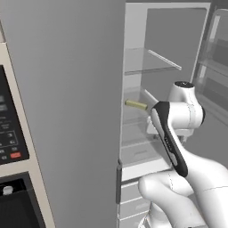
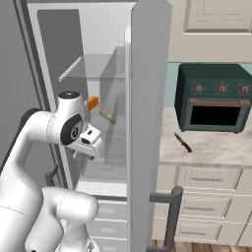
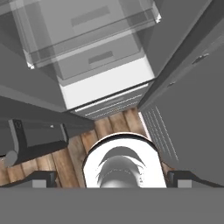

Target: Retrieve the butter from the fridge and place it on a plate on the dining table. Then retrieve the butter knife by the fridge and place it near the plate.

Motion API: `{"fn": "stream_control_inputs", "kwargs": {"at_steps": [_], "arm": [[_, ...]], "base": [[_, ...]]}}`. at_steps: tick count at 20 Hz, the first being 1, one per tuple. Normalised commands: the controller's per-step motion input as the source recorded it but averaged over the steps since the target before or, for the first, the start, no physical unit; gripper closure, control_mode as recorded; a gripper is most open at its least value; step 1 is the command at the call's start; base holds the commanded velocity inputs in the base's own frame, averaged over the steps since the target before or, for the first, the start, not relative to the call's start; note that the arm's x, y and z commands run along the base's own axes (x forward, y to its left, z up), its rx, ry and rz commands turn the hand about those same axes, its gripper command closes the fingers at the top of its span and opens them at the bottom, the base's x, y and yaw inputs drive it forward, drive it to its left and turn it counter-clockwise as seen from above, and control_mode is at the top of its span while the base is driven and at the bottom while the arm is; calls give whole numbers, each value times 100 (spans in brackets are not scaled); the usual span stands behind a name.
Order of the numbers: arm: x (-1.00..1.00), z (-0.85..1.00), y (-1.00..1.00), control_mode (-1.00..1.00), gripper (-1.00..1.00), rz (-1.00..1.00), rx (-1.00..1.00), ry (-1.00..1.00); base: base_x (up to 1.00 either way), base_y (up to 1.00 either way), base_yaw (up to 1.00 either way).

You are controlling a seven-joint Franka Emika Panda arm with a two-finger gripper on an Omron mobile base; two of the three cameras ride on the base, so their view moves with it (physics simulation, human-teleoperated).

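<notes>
The fridge (image 1: 67, 89) stands with its doors open, its shelves and drawers (image 3: 87, 43) showing. The butter (image 1: 136, 105), a small pale yellow stick, lies on a middle shelf; it shows through the glass in the right base view (image 2: 107, 116). My gripper (image 3: 113, 179) is open and empty, its tips wide apart, pointing down at the fridge's lower drawers and the wooden floor. The hand (image 2: 89, 141) hangs in front of the shelves, below and short of the butter. The butter knife (image 2: 183, 142) lies on the counter right of the fridge. The plate and dining table are out of view.
An orange item (image 2: 92, 103) sits on the shelf beside the butter. The open right fridge door (image 2: 147, 123) stands between my arm and the counter (image 2: 216, 150), which carries a dark green toaster oven (image 2: 214, 98). A black built-in oven panel (image 1: 9, 133) is left of the fridge.
</notes>
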Motion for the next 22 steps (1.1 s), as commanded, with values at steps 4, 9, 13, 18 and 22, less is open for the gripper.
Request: {"fn": "stream_control_inputs", "kwargs": {"at_steps": [4,9,13,18,22], "arm": [[0,0,0,100,-100,0,0,0],[0,0,0,100,-100,0,0,0],[0,0,0,100,-100,0,0,0],[0,0,0,100,-100,0,0,0],[17,0,-4,-100,-100,1,0,-4]], "base": [[21,-31,8],[12,-42,15],[17,-16,12],[17,0,2],[15,0,0]]}}
